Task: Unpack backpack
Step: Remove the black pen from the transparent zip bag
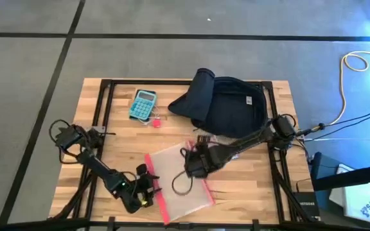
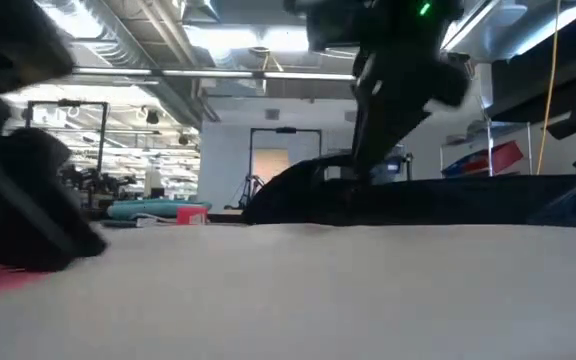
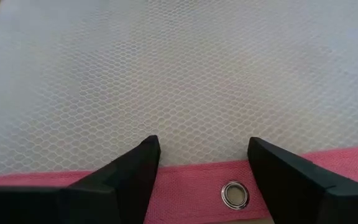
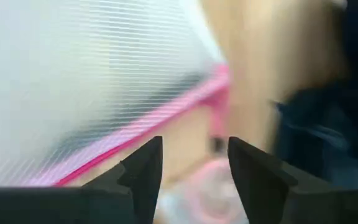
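Backpack (image 1: 227, 106) at table's far edge, flap open. My left gripper (image 3: 201, 165) spread over mesh pouch's (image 1: 178, 179) pink edge; right gripper (image 4: 194, 165) also apart, above pouch's far corner — holding nothing. Risk I see: snagging mesh, dragging pouch off near edge.

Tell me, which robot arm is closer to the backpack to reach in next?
The right one, probably. The right gripper hangs over the mesh pouch, a short way in front of the backpack. The left gripper is open at the pouch's pink edge, farther from the backpack.
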Available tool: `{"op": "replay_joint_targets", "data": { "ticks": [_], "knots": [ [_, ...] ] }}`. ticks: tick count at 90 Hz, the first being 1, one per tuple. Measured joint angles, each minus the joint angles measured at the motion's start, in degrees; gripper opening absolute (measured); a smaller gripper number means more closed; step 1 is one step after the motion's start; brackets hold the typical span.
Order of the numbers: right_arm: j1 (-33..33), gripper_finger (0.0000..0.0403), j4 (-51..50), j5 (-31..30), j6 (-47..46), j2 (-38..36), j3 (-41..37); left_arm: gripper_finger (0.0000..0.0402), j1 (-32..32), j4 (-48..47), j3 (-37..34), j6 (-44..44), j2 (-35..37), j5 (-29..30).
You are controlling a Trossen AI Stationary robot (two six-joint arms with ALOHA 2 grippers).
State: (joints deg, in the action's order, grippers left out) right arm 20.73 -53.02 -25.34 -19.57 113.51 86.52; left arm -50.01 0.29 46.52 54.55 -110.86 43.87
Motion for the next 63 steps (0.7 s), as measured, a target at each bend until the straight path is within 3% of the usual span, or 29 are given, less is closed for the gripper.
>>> {"op": "replay_joint_targets", "data": {
  "ticks": [10,22,30,63],
  "knots": [
    [1.97,0.0165,2.3,4.45,4.62,0.0,-0.23,0.0239,-2.5,-2.09,0.09,-1.25,0.51,-0.84],
    [4.57,0.0165,13.34,12.38,14.89,-0.27,-3.74,0.0239,-5.51,-6.98,0.22,0.12,0.81,0.84],
    [5.55,0.0165,18.33,16.02,17.04,-0.45,-6.0,0.0239,-6.72,-9.06,0.31,-0.11,0.88,1.32],
    [4.41,0.0165,29.33,15.69,13.73,-0.57,-15.23,0.0239,-8.77,-27.92,0.17,11.48,4.09,4.37]
  ]
}}
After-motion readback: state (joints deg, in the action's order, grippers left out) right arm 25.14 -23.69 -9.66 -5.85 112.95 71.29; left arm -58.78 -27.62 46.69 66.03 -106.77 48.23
